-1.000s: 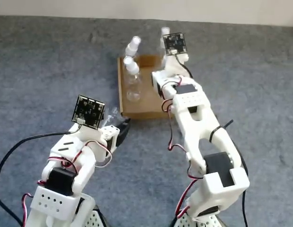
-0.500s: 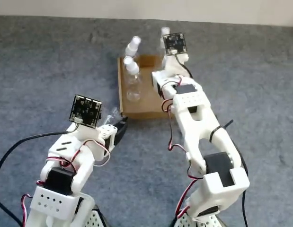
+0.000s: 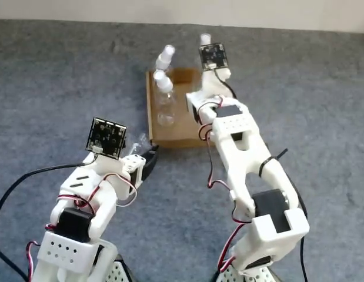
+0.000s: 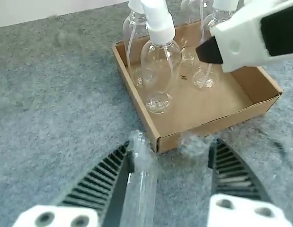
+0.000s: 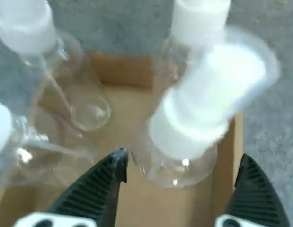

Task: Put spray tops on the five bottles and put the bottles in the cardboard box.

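Observation:
The cardboard box [image 3: 182, 126] sits on grey carpet and holds several clear bottles with white spray tops [image 3: 164, 85]. My right gripper [image 5: 182, 161] hangs over the box [image 5: 120, 71], open, its fingers either side of a topped bottle [image 5: 198, 118] that stands inside. My left gripper [image 4: 171, 146] is in front of the box's near wall [image 4: 217, 123], part open. A clear bottle without a top [image 4: 142, 175] is held between both left fingers. From above, this bottle [image 3: 140, 141] glints beside the left gripper [image 3: 149, 161].
The right arm's white body and black finger [image 4: 212, 49] reach across the box in the left wrist view. Other topped bottles [image 5: 66, 90] crowd the box beside the right gripper. Open carpet [image 3: 64, 88] lies left and right of the box.
The left arm drew back a little from the box. The right arm's wrist shifted slightly left over the box. The bottles in the box stayed put.

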Motion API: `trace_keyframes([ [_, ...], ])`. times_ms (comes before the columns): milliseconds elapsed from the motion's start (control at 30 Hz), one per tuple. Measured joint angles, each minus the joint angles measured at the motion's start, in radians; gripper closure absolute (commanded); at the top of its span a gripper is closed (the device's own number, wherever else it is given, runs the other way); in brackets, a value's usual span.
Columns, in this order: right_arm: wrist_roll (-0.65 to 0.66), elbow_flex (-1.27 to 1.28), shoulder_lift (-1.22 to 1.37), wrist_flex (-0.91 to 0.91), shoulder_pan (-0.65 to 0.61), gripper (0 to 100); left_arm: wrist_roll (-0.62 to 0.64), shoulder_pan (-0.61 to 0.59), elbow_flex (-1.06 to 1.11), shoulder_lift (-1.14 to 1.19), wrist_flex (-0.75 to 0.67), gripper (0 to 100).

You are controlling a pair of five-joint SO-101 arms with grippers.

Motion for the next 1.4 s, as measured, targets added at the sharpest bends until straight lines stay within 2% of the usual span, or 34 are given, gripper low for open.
trace_keyframes([
  [267,0.000,-0.094,-0.057,0.198,-0.003,71.3,0.000,0.000,0.000,0.000,0.000,80],
  [533,0.000,-0.290,-0.247,0.532,-0.017,71.4,0.000,0.000,0.000,0.002,0.000,80],
  [667,-0.008,-0.351,-0.299,0.793,-0.104,71.4,-0.038,-0.017,-0.025,0.005,0.002,80],
  [767,-0.103,-0.354,-0.308,0.933,-0.222,71.4,-0.091,-0.112,-0.143,0.021,0.074,81],
  [933,-0.413,-0.293,-0.298,0.858,-0.431,71.4,-0.189,-0.379,-0.410,0.210,0.203,83],
  [1100,-0.479,-0.196,-0.210,0.646,-0.574,71.4,-0.325,-0.658,-0.761,0.589,0.347,83],
  [1200,-0.549,-0.155,-0.137,0.535,-0.615,71.4,-0.408,-0.793,-0.942,0.829,0.368,81],
  [1300,-0.618,-0.140,-0.058,0.480,-0.617,71.4,-0.446,-0.893,-1.071,1.037,0.368,77],
  [1400,-0.672,-0.140,0.014,0.442,-0.612,71.4,-0.477,-0.925,-1.148,1.194,0.368,77],
])
